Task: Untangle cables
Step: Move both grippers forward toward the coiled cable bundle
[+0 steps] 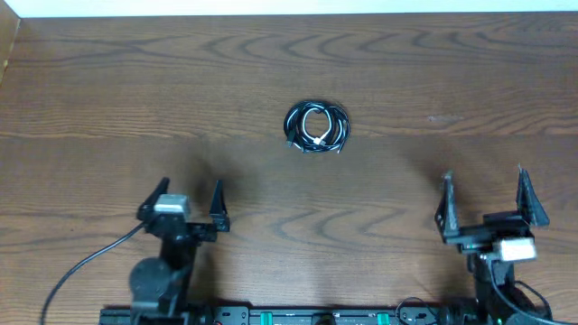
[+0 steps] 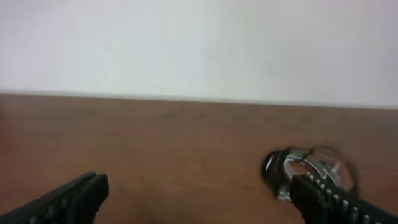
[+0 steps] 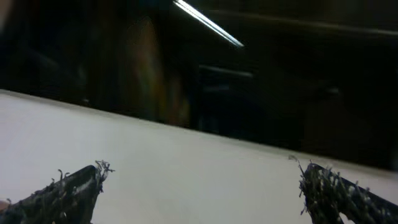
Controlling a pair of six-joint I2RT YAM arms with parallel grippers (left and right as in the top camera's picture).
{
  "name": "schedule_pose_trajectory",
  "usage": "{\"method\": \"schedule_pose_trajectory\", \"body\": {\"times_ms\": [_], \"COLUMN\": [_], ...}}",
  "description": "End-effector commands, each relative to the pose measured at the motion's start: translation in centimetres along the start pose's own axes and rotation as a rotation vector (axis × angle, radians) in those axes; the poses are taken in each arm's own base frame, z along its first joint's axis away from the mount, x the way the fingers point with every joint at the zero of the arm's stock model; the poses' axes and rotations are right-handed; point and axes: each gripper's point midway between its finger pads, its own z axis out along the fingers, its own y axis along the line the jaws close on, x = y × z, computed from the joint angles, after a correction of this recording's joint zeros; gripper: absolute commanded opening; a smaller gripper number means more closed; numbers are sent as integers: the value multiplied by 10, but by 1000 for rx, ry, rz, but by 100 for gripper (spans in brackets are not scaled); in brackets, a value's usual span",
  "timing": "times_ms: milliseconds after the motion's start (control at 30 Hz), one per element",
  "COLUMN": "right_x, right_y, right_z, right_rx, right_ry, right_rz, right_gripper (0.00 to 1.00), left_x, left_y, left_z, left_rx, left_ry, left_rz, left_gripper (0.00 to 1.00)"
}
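The untangling has not begun: the cables [image 1: 316,127] lie in one tight coil in the middle of the tabletop [image 1: 108,90], black loops wound round a short white one, well apart from both arms. The left gripper [image 1: 191,188] and right gripper [image 1: 484,176] both hang empty, jaws wide apart. Next, I judge, one arm must reach to the coil and pinch an outer black loop while the other pins the rest

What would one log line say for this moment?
cables: bundled, mid-table, untouched | left gripper: open, empty | right gripper: open, empty
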Motion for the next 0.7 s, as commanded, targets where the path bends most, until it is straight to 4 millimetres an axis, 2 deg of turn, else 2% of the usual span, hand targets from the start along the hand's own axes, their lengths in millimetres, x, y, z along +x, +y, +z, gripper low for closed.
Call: {"method": "schedule_pose_trajectory", "body": {"times_ms": [0,100,167,300,400,533,600,667], "right_x": [-39,-50,-47,-23,-7,5,13,31], "right_y": [13,16,25,28,52,86,100,105], "right_z": [8,20,26,44,52,60,60,64], "right_rx": [-97,-143,-220,-292,-480,-749,-828,-845], "right_ry": [-49,96,224,511,674,767,826,884], "right_rz": [21,59,46,97,178,387,584,693], "right_gripper": [99,99,99,99,99,99,99,99], "left_x": [-80,-101,-98,-72,-56,-33,-17,-5], "left_y": [-12,-14,-16,-23,-38,-58,-65,-66], "left_z": [-27,-34,-33,-29,-22,0,12,23], "left_rx": [33,26,29,57,135,227,264,255], "left_ry": [-97,19,176,596,850,1057,1140,1194], "left_rz": [57,60,52,17,-47,-167,-218,-262], "left_gripper": [99,99,99,99,99,99,99,99]}}
